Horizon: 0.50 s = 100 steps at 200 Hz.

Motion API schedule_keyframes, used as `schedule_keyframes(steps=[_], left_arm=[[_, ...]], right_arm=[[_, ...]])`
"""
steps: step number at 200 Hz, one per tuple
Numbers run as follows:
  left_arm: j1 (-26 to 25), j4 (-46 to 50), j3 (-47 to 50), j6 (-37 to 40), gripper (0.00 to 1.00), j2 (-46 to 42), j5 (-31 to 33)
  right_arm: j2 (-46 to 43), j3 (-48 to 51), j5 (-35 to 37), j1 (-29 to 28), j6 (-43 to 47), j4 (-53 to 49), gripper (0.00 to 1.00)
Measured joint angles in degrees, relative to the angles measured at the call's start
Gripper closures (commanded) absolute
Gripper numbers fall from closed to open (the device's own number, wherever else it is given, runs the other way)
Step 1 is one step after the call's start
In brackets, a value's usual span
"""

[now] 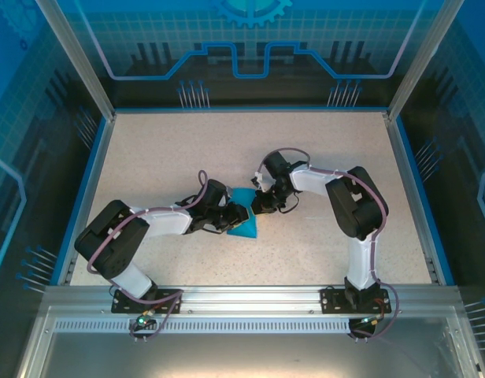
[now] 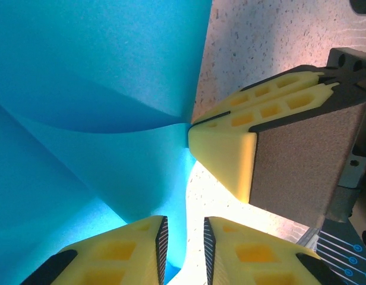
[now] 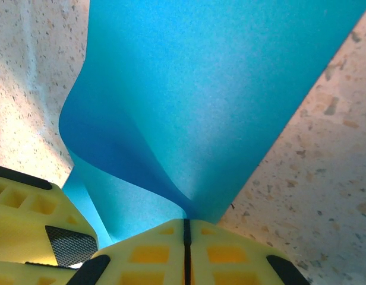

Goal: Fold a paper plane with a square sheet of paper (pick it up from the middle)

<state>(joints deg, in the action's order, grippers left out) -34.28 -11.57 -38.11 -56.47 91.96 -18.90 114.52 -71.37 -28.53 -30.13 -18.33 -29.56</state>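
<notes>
Blue paper sheet (image 1: 245, 227), curled up near the middle of the tabletop (image 1: 321, 157). My right claw (image 3: 185, 228) is pinched shut on its edge; my left claw (image 2: 184, 252) stands narrowly parted around the paper, gripping nothing. Pulling from that one pinch could twist, crease or tear it.

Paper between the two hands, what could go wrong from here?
The right hand pinches the paper only at its edge, so a pull may tear it or slip it free. The left hand stands slightly open around another edge, so the curled paper may sag and crease wrongly.
</notes>
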Motion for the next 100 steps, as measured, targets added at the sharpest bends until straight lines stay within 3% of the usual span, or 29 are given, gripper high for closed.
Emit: schedule_keyframes(steps=[100], left_arm=[[0.0, -1.7, 0.6, -0.2, 0.72, -0.5, 0.0]], right_arm=[[0.0, 0.1, -0.6, -0.3, 0.0, 0.0, 0.89]])
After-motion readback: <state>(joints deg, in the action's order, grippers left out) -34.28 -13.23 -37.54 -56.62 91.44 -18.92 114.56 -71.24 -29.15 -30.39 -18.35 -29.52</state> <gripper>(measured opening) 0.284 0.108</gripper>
